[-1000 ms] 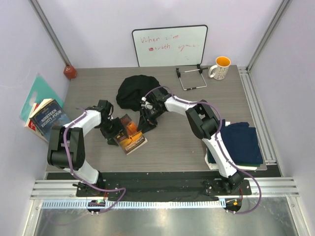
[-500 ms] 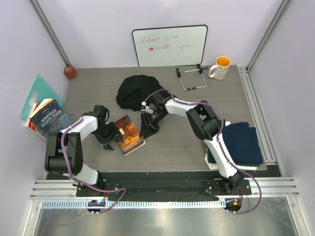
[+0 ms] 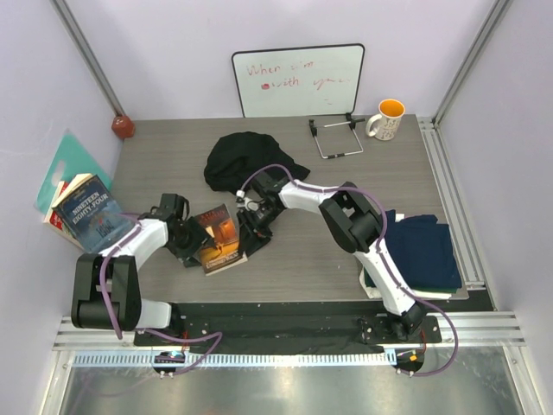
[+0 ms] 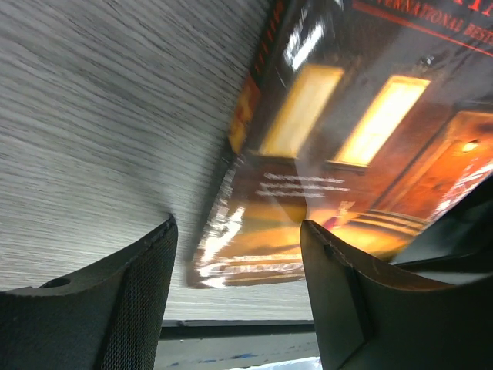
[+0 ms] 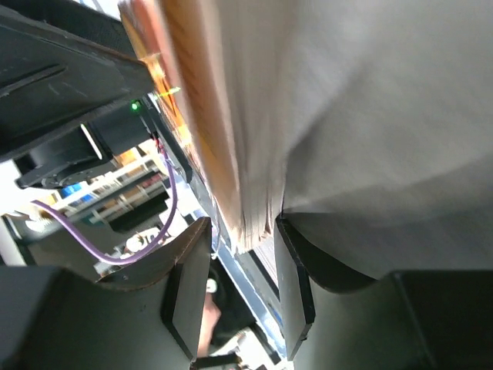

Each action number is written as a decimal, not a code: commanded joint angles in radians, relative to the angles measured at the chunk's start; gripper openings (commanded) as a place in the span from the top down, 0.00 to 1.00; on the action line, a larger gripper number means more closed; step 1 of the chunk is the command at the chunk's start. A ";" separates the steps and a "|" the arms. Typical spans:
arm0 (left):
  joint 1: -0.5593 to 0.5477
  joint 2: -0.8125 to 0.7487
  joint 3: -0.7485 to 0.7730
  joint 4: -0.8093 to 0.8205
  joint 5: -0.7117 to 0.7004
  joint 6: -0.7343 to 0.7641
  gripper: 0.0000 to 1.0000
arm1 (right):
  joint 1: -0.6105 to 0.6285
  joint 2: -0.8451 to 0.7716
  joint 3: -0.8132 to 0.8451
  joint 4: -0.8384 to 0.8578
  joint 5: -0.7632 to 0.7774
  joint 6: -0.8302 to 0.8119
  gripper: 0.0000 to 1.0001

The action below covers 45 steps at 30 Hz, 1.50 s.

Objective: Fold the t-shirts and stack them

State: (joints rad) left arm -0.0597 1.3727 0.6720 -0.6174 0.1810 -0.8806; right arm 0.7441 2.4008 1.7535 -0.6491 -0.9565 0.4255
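Observation:
A crumpled black t-shirt lies at the back middle of the table. Folded t-shirts, navy on top, are stacked at the right edge. Between the arms lies a book with an orange cover. My left gripper is at the book's left side. In the left wrist view it stands open, with the book's near corner ahead of the gap. My right gripper is at the book's right side. In the right wrist view it is open around the book's page edge, with a gap at one finger.
A whiteboard leans on the back wall. An orange-lined mug and a wire stand are at the back right. A red object sits at the back left corner. More books lie off the table's left edge.
Both grippers and the orange book between them have shifted slightly toward the front. The left arm has drawn back toward the table's left edge. The black t-shirt and the navy stack have not moved.

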 commanded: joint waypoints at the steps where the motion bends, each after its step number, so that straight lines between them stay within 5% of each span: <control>1: -0.022 0.034 -0.043 0.088 -0.060 -0.034 0.34 | 0.073 0.061 0.037 -0.015 0.096 -0.036 0.55; 10: -0.107 0.264 0.057 0.195 -0.017 -0.020 0.34 | 0.092 0.047 0.008 -0.011 0.088 -0.037 0.55; 16: -0.144 0.289 -0.067 0.537 0.181 -0.115 0.37 | 0.093 0.026 -0.068 0.005 0.105 -0.051 0.55; 27: -0.147 0.253 -0.227 0.866 0.396 -0.146 0.40 | 0.089 0.035 -0.072 0.012 0.101 -0.057 0.55; 36: -0.147 0.221 -0.141 0.738 0.331 -0.112 0.44 | 0.084 0.024 -0.077 0.011 0.108 -0.062 0.56; 45: -0.146 0.120 0.000 0.383 0.137 0.017 0.75 | 0.029 -0.071 -0.198 0.011 0.222 -0.062 0.56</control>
State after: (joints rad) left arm -0.2058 1.5349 0.6094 -0.1112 0.5545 -0.9554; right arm 0.7486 2.3386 1.6405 -0.6563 -0.9466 0.4114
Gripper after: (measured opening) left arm 0.516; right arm 0.450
